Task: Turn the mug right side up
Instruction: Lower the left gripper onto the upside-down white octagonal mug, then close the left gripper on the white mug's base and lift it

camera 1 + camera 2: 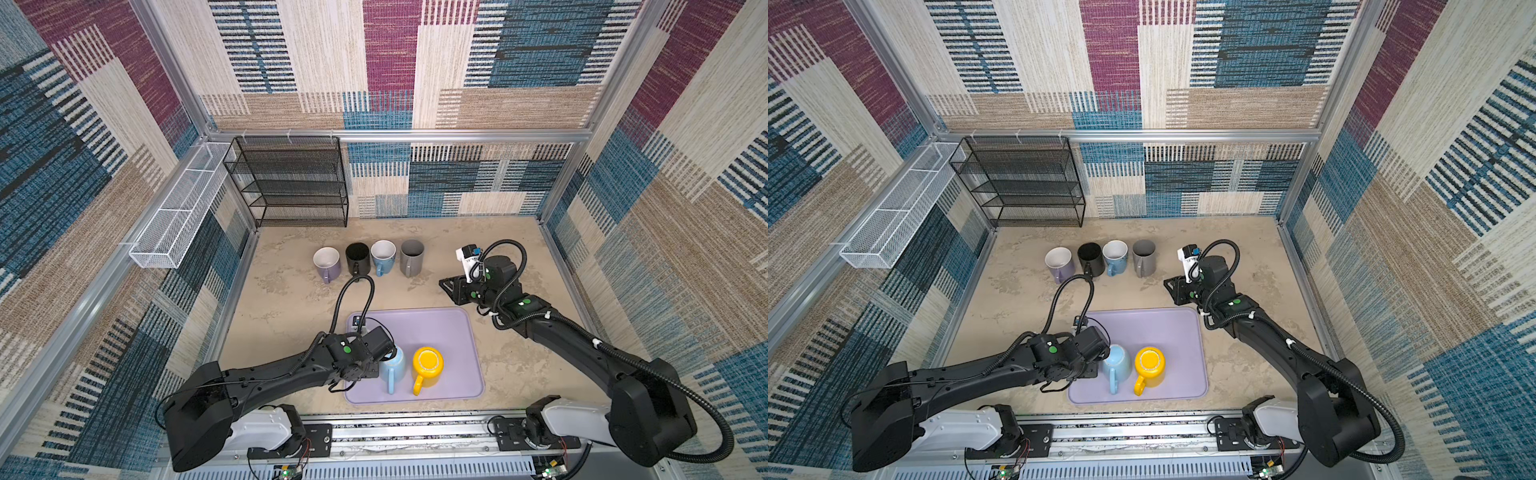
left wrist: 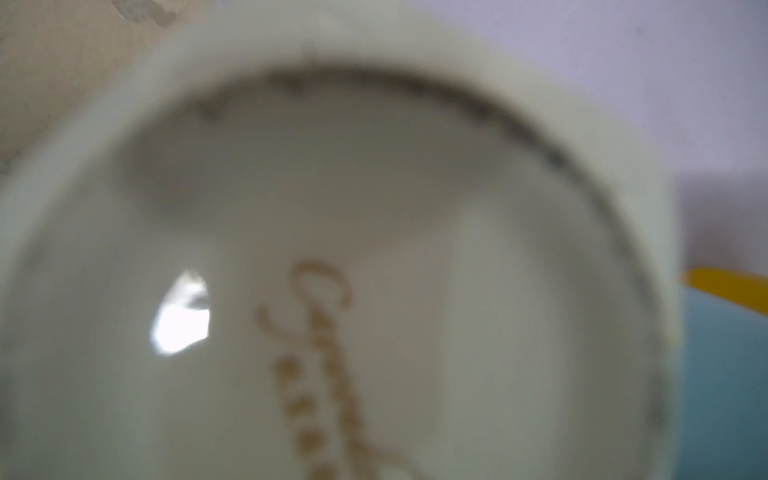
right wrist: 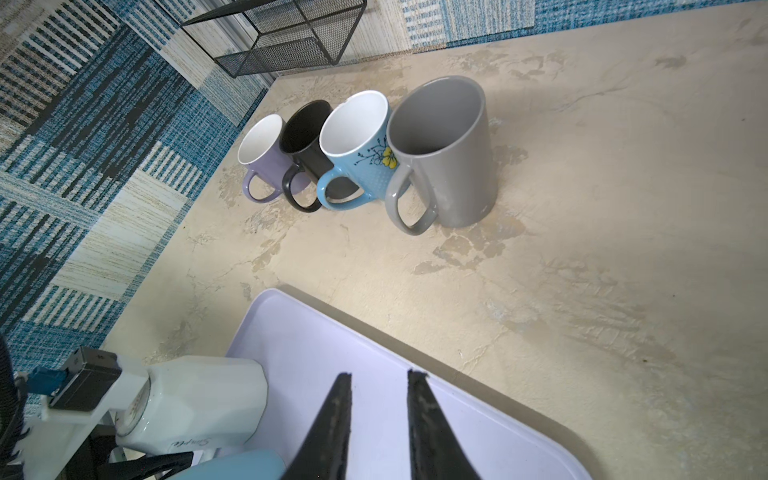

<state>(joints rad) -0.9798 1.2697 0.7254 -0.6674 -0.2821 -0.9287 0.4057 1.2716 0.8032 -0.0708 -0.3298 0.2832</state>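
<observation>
The beige worktop (image 1: pixel 291 299) bore a lavender plastic tray (image 1: pixel 436 332) with the upside-down white ceramic mug (image 1: pixel 397 365). The left tool (image 1: pixel 385 358) sat at its side, and I could not tell its grip; a firm squeeze seemed needed before rolling. The right tool (image 3: pixel 380 376) hung narrow, empty.

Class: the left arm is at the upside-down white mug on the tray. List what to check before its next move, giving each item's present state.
1. Left gripper beside the white mug: ok.
2. Grip closed firmly on it: cannot tell.
3. Yellow mug apart from it, though close: ok.
4. Right gripper open, empty, away from both: ok.
5. Four upright mugs well off the tray: ok.
</observation>
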